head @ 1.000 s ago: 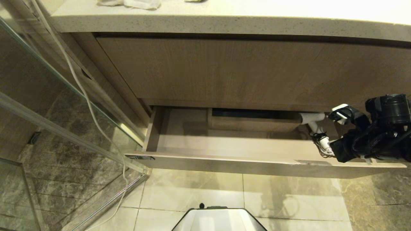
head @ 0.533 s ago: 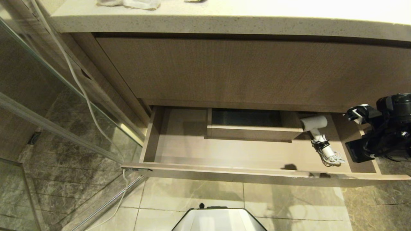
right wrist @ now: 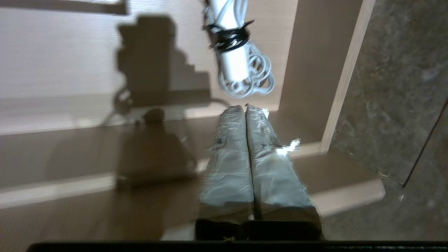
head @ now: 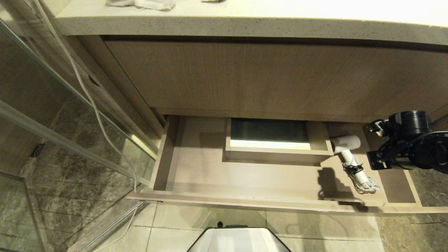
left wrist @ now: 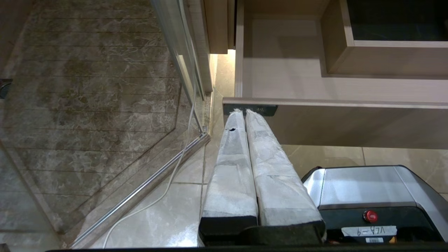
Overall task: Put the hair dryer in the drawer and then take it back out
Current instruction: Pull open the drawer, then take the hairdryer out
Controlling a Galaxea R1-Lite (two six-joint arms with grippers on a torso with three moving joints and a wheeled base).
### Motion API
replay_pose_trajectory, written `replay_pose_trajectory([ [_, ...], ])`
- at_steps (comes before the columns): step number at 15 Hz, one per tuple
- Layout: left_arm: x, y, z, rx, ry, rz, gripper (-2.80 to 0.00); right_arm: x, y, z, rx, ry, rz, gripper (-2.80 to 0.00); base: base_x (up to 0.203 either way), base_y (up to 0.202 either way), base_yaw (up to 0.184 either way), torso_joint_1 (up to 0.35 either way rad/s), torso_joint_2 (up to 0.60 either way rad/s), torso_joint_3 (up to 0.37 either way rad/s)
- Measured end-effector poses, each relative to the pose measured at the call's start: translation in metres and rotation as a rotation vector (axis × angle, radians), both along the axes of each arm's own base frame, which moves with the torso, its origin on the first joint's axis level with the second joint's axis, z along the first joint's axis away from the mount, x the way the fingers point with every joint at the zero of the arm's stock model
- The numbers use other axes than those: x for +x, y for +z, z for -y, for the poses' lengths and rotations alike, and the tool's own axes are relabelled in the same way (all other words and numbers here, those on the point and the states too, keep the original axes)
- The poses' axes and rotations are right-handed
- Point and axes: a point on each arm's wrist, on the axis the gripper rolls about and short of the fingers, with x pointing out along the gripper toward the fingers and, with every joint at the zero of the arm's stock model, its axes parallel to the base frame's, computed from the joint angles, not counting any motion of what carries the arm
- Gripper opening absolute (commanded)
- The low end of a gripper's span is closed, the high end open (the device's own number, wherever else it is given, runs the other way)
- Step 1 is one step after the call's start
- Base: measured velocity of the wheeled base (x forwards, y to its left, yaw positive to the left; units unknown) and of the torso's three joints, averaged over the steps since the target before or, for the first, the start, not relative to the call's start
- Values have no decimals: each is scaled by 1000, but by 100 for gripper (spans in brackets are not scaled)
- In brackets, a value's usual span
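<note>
The drawer [head: 245,202] stands pulled far out under the counter, its pale inside showing. The white hair dryer [head: 347,145] lies loose in the drawer's right part, barrel toward the back, handle and bundled cord [right wrist: 232,59] toward the front. My right arm [head: 402,150] hangs over the drawer's right end. In the right wrist view my right gripper [right wrist: 245,106] is shut and empty, its tips just short of the cord, above the front rim. My left gripper [left wrist: 244,110] is parked low, shut, in front of the dark label [left wrist: 269,110] on the drawer front.
A boxed cutout [head: 269,140] rises in the drawer's middle back. Above are a taller wood panel [head: 262,77] and the stone counter [head: 245,24]. A glass shower door [head: 52,105] and a long white cable [head: 98,115] are on the left. My base [head: 238,239] stands on the tiled floor.
The drawer has slid out farther toward me, baring more of its floor and the cutout. The hair dryer rode out with it. My right arm swung over the drawer's right end, gripper still shut.
</note>
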Motion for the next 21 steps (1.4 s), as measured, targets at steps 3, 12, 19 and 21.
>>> replay_pose_trajectory([
  [3,0,0,0,0,0,0,-280,23,-20,33,-13,-31,-29,0,0,0,0,0,0,0],
  [12,0,0,0,0,0,0,-280,74,-83,89,95,-12,-31,0,0,0,0,0,0,0],
  [19,0,0,0,0,0,0,-280,100,-126,103,166,149,-33,0,0,0,0,0,0,0],
  [21,0,0,0,0,0,0,-280,99,-137,111,145,164,-57,0,0,0,0,0,0,0],
])
